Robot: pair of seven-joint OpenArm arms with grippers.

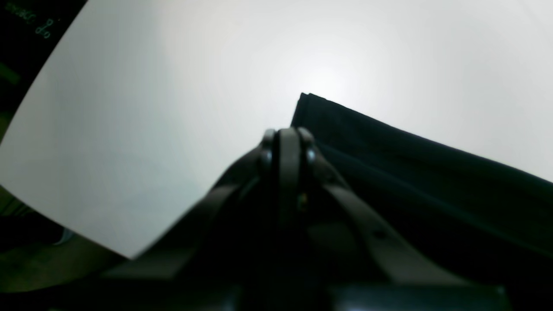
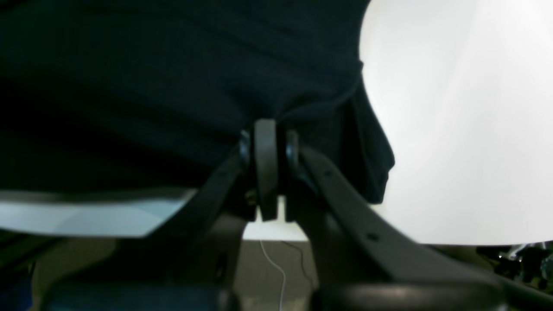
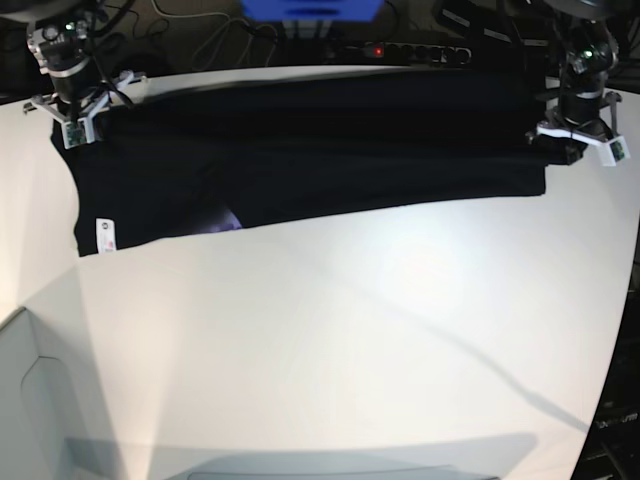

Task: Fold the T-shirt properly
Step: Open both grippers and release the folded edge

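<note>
The black T-shirt (image 3: 300, 160) lies stretched in a long band along the far side of the white table (image 3: 350, 330). Its white label (image 3: 104, 234) and a bit of purple print (image 3: 228, 222) show at the near left edge. My right gripper (image 3: 78, 128) is at the shirt's left end. In the right wrist view it (image 2: 265, 127) is shut, with the cloth (image 2: 173, 65) puckered into its tips. My left gripper (image 3: 565, 145) is at the shirt's right end. In the left wrist view it (image 1: 287, 134) is shut at the shirt's corner (image 1: 410, 172), and a fold ridge runs from its tips.
A power strip (image 3: 410, 50) and a blue object (image 3: 310, 8) sit behind the table's far edge. A white box wall (image 3: 30, 400) stands at the near left corner. The table's edge shows beside the left gripper (image 1: 65, 224), with the floor below it.
</note>
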